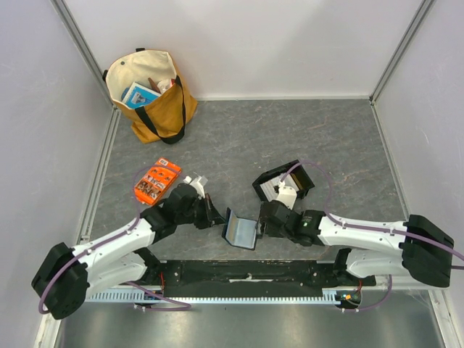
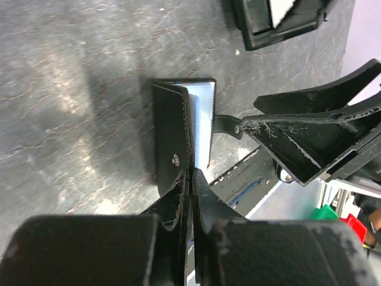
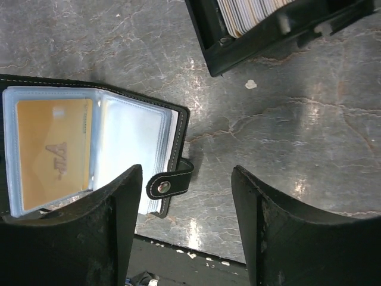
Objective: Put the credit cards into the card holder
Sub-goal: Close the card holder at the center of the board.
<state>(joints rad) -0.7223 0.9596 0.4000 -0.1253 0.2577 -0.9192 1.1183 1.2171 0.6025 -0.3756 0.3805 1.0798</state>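
The black card holder (image 1: 241,230) lies open, its left cover raised, near the table's front. My left gripper (image 1: 220,220) is shut on its outer cover (image 2: 172,119), the fingers (image 2: 178,196) pinching the cover's edge. In the right wrist view the card holder (image 3: 131,143) shows clear sleeves, one holding a tan-orange credit card (image 3: 53,149), and its snap tab (image 3: 169,185) hangs free. My right gripper (image 1: 262,226) is open and empty just right of the holder, its midpoint (image 3: 187,179) by the tab. More credit cards (image 3: 250,11) stand stacked in the black tray (image 1: 286,185).
An orange printed packet (image 1: 156,181) lies behind my left arm. A tan tote bag (image 1: 148,94) stands at the back left. The black tray's wall (image 3: 262,44) is just behind my right gripper. The table's front rail (image 1: 246,272) runs close below the holder.
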